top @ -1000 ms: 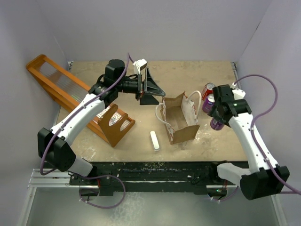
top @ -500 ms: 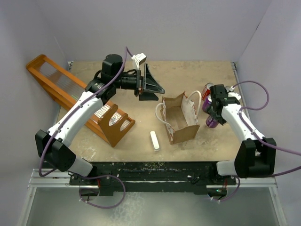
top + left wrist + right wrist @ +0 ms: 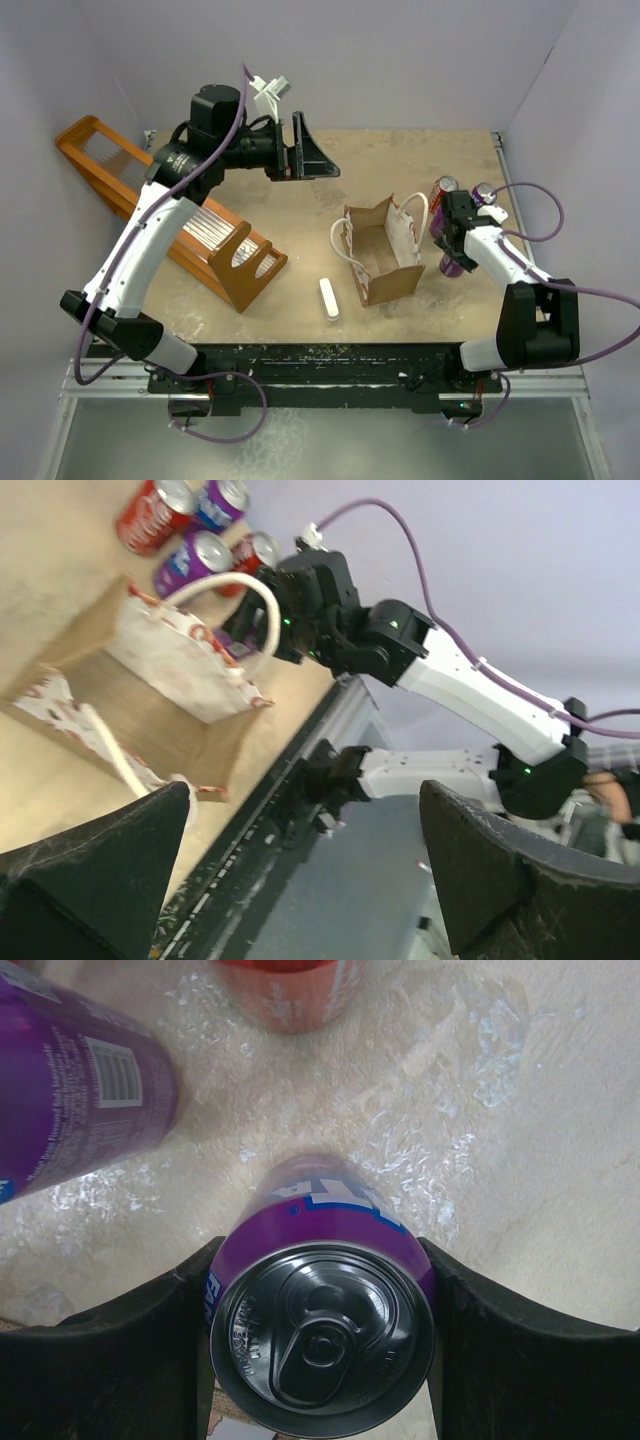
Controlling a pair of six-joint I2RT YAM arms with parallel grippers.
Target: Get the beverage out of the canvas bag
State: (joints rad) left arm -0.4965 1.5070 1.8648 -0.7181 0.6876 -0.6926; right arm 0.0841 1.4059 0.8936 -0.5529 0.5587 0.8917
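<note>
The canvas bag [image 3: 385,252], brown with white loop handles and red-printed white sides, stands open in the middle of the table; it also shows in the left wrist view [image 3: 150,695]. My right gripper [image 3: 453,250] is shut on a purple beverage can [image 3: 450,267], held upright just right of the bag, outside it. In the right wrist view the can [image 3: 322,1335] sits between both fingers [image 3: 120,1350], low over the table. My left gripper [image 3: 308,152] is open and empty, raised behind and left of the bag; its gap [image 3: 300,880] holds nothing.
A red can [image 3: 443,187] and a purple can [image 3: 484,192] stand behind my right gripper; the right wrist view shows a purple can [image 3: 80,1090] and a red can [image 3: 300,990] close by. A long orange wooden rack [image 3: 150,195] lies at left. A small white object [image 3: 330,298] lies near the bag's front.
My right gripper has brought the purple can down and nearer, beside the bag's right side, with the arm folding in. My left gripper has risen and drawn back to the left, away from the bag.
</note>
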